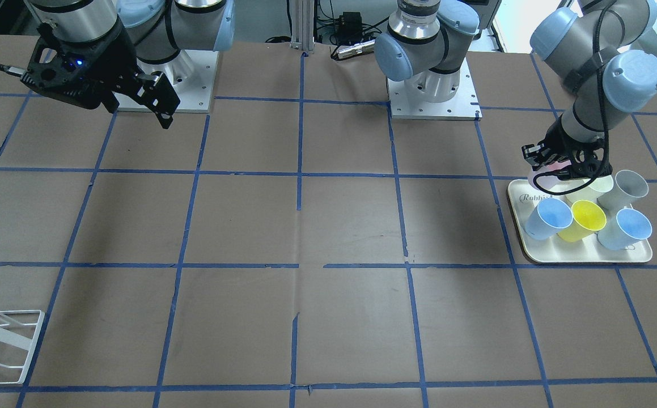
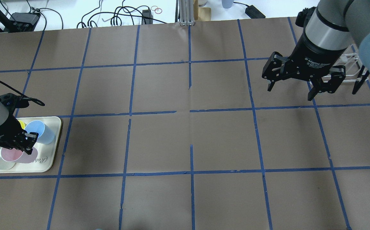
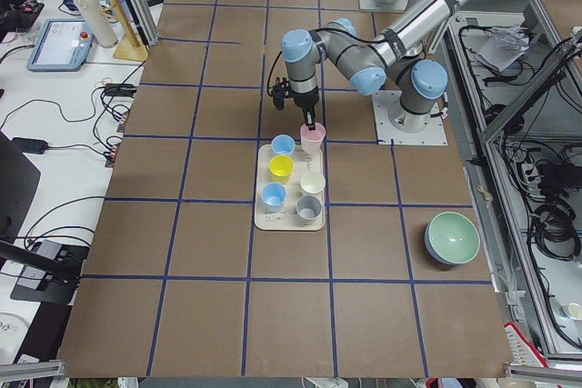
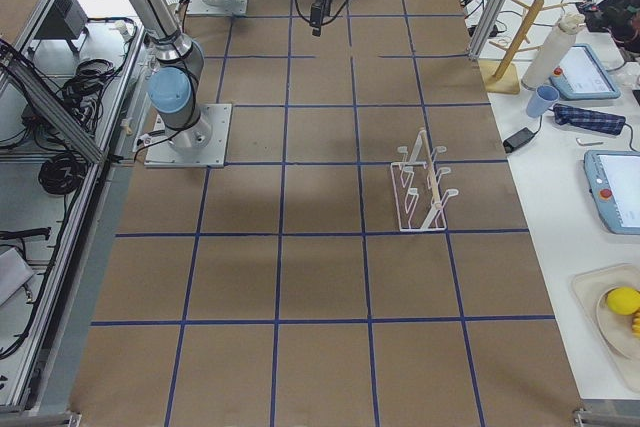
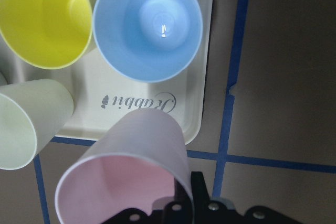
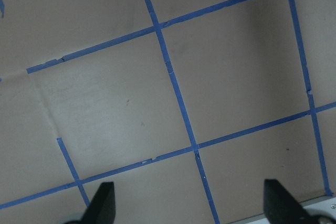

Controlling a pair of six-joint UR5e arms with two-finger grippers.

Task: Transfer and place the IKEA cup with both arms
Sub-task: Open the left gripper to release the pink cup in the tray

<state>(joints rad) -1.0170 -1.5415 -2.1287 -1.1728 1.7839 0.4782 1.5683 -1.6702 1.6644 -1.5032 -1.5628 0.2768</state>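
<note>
The pale pink IKEA cup (image 5: 126, 171) is held by its rim in my left gripper (image 5: 181, 205), tilted, just above the robot-side edge of the cream tray (image 5: 206, 72). It shows in the overhead view (image 2: 15, 155) and the exterior left view (image 3: 312, 138). In the front-facing view the left gripper (image 1: 555, 165) hides most of it. My right gripper (image 2: 291, 88) is open and empty, high above the table on the other side. Its fingertips (image 6: 102, 203) stand wide apart.
On the tray (image 1: 589, 258) stand two light blue cups (image 1: 549, 218), a yellow cup (image 1: 586, 218), a cream-white cup (image 1: 600, 186) and a grey cup (image 1: 626, 190). A white wire rack (image 4: 420, 187) stands near the right gripper. A green bowl (image 3: 452, 238) lies beside the left base.
</note>
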